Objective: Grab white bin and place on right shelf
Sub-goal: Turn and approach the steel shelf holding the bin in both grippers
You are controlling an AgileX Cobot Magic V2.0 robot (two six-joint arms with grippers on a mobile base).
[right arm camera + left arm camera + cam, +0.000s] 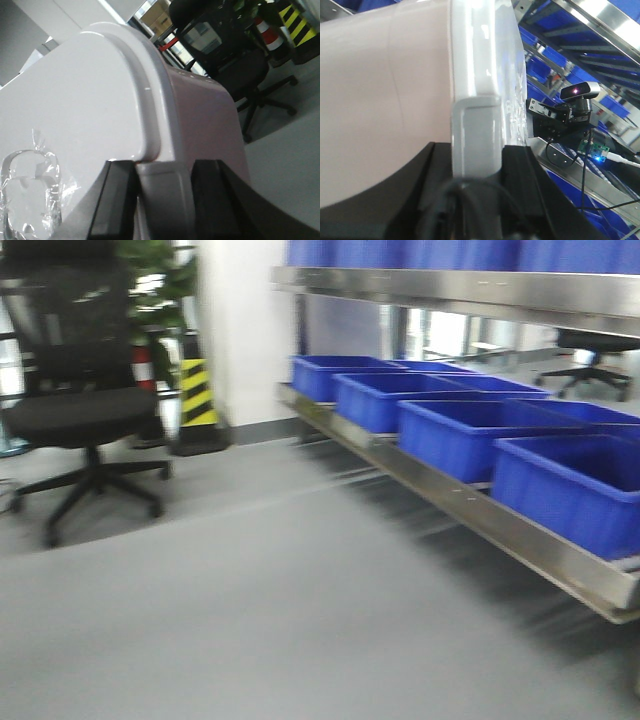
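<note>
The white bin (385, 100) fills the left part of the left wrist view, pale pink wall on the left and a steel rack with blue crates on the right. My left gripper (477, 172) is shut on a grey latch at the bin's rim, one black finger (437, 195) on each side. From the right wrist camera I see the lid and a rounded corner of the bin (80, 110), with my right gripper (162, 197) shut on the rim latch at that end. The right shelf (520, 530), a stainless-steel rack, runs along the right of the front view. Neither bin nor grippers appear in that view.
Several blue crates (460, 430) sit on the rack's lower level, more on the level above. A black office chair (80, 390) stands at the left on grey floor. A yellow-black striped post (197, 390) stands by the white wall. Crumpled clear tape (25, 195) sticks to the lid.
</note>
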